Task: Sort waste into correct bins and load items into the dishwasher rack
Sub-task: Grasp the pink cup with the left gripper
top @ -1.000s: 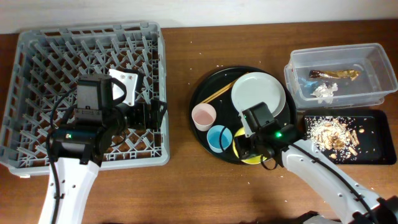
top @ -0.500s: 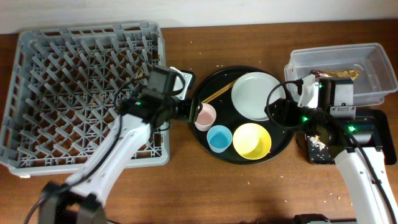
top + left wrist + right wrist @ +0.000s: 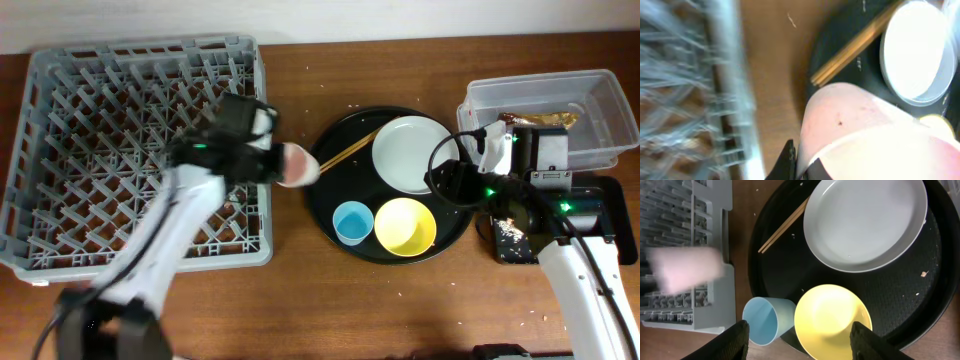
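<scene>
Pink plastic fills the nearest part of the left wrist view. The pink cup (image 3: 855,125) is gripped by the left pincer (image 3: 282,165), which is closed on its wall, and one dark finger (image 3: 787,161) is seen against the cup's side. The cup is judged light, stiff and smooth-walled, so a slip is thought possible under a slack squeeze. A hold across the rim, one finger inside and one outside, is judged the securest. From overhead, the cup is seen over the left rim of the round black tray (image 3: 322,205), just beside the dishwasher rack (image 3: 150,47), with a strip of desk (image 3: 300,60) between the two. Beyond the cup, the chopsticks (image 3: 855,45) are laid on that tray, and past them the plate (image 3: 915,50).

The right pincer (image 3: 799,327) is spread wide above the tray, and nothing is held or touched by it. Closest beneath its fingers, the light-blue cup (image 3: 762,322) and the yellow bowl (image 3: 832,320) are seen side by side; whether they touch cannot be told. Farther off, the plate is judged thin-edged and breakable, best taken at the rim.

Farthest right, a golden wrapper (image 3: 540,120) is contained in the clear tub (image 3: 610,80). The shallow black tray (image 3: 622,230) just beside the tub is partly hidden by the right arm.
</scene>
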Controlling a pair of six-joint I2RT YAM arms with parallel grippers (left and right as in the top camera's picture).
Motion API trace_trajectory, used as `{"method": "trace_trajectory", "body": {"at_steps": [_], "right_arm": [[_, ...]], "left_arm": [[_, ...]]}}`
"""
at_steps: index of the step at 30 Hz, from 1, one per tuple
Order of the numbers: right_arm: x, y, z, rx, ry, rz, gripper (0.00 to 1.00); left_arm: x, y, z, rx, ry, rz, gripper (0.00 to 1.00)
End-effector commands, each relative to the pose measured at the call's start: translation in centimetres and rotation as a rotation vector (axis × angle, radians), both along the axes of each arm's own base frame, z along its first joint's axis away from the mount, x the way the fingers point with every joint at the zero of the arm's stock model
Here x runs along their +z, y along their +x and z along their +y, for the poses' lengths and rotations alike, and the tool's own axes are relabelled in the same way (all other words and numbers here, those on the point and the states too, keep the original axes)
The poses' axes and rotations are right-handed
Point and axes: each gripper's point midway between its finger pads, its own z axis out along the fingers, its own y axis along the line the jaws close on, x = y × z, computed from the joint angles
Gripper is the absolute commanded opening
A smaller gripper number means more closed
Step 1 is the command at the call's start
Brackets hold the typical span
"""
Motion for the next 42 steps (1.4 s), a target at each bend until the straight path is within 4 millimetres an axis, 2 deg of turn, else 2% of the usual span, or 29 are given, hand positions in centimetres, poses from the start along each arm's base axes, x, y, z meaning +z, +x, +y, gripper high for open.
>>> {"method": "trace_trajectory", "body": {"at_steps": [1, 2, 4, 6, 8, 9, 10, 12, 14, 17, 19, 20, 21, 24, 27, 29, 30, 34, 35, 36, 37, 39, 40, 41, 42], "right_arm": [[0.5, 0.1, 0.0, 0.010, 0.003, -0.017, 0.66], [0.5, 0.1, 0.0, 0.010, 0.002, -0.017, 0.66], [0.5, 0.1, 0.0, 0.010, 0.002, -0.017, 0.66], [0.5, 0.1, 0.0, 0.010, 0.002, -0.017, 0.66], [0.5, 0.1, 0.0, 0.010, 0.002, -0.017, 0.66], [0.5, 0.1, 0.0, 0.010, 0.002, -0.017, 0.66], [0.5, 0.1, 0.0, 0.010, 0.002, -0.018, 0.66], [0.5, 0.1, 0.0, 0.010, 0.003, -0.017, 0.66], [0.5, 0.1, 0.0, 0.010, 0.003, -0.016, 0.66], [0.4, 0.0, 0.0, 0.010, 0.003, -0.011, 0.66], [0.3, -0.1, 0.0, 0.010, 0.003, -0.005, 0.66], [0.3, -0.1, 0.0, 0.010, 0.003, 0.000, 0.66], [0.2, -0.2, 0.0, 0.010, 0.003, 0.004, 0.66], [-0.3, -0.2, 0.0, 0.015, 0.002, 0.025, 0.67], [-0.6, -0.2, 0.8, 0.078, -0.003, 0.020, 0.70], [0.3, -1.1, 4.4, 0.310, 0.028, -0.063, 0.70], [0.4, -1.4, 5.6, 0.359, 0.024, -0.080, 0.70], [1.9, -0.3, 8.4, 0.438, 0.010, -0.199, 0.70], [2.1, 0.6, 8.3, 0.394, 0.003, -0.212, 0.70], [1.9, 1.6, 7.6, 0.324, -0.017, -0.207, 0.70], [1.4, 2.3, 7.5, 0.300, -0.020, -0.198, 0.70], [-0.2, 2.9, 8.3, 0.321, -0.018, -0.161, 0.70], [-1.2, 3.0, 8.9, 0.337, -0.018, -0.136, 0.70], [-2.5, 3.2, 9.8, 0.360, -0.019, -0.106, 0.66], [-4.2, 3.5, 10.9, 0.386, -0.024, -0.074, 0.63]], "left_arm": [[6.4, -0.8, 9.3, 0.230, 0.057, -0.102, 0.01], [6.7, -1.5, 11.6, 0.277, 0.070, -0.089, 0.01], [6.4, -2.1, 14.2, 0.330, 0.086, -0.060, 0.01], [5.9, -2.8, 15.5, 0.334, 0.108, -0.035, 0.00], [6.0, -2.7, 15.4, 0.313, 0.108, -0.040, 0.00], [6.1, -2.7, 14.9, 0.295, 0.086, -0.043, 0.00], [6.5, -2.5, 13.3, 0.229, 0.016, -0.057, 0.00], [8.2, -2.0, 9.1, 0.084, -0.171, -0.105, 0.00], [8.6, -1.7, 5.1, -0.032, -0.197, -0.134, 0.00], [5.9, -1.3, 0.5, -0.132, -0.069, -0.126, 0.00], [2.8, -1.1, -2.3, -0.169, 0.015, -0.086, 0.00], [0.6, -1.1, -4.2, -0.204, 0.031, -0.051, 0.00], [-0.7, -1.0, -5.1, -0.209, 0.033, -0.026, 0.00], [-4.4, -0.7, -6.6, -0.216, 0.042, 0.037, 0.01], [-5.9, 0.0, -6.9, -0.218, 0.043, 0.041, 0.02], [-6.1, -0.3, -7.2, -0.226, 0.046, 0.049, 0.04], [-6.1, -0.6, -7.4, -0.233, 0.049, 0.056, 0.06], [-6.6, -1.4, -7.6, -0.243, 0.113, 0.060, 0.12], [-6.6, -1.5, -7.7, -0.247, 0.113, 0.060, 0.15], [-6.6, -1.5, -7.8, -0.248, 0.113, 0.059, 0.22], [-6.5, -1.4, -7.8, -0.248, 0.112, 0.056, 0.37], [-5.4, -1.2, -7.7, -0.244, 0.108, 0.059, 0.51], [-4.4, -1.0, -7.6, -0.239, 0.107, 0.057, 0.60], [-2.3, -0.6, -7.1, -0.224, 0.104, 0.051, 0.71], [0.0, -0.3, -6.3, -0.206, 0.102, 0.046, 0.86]]}}
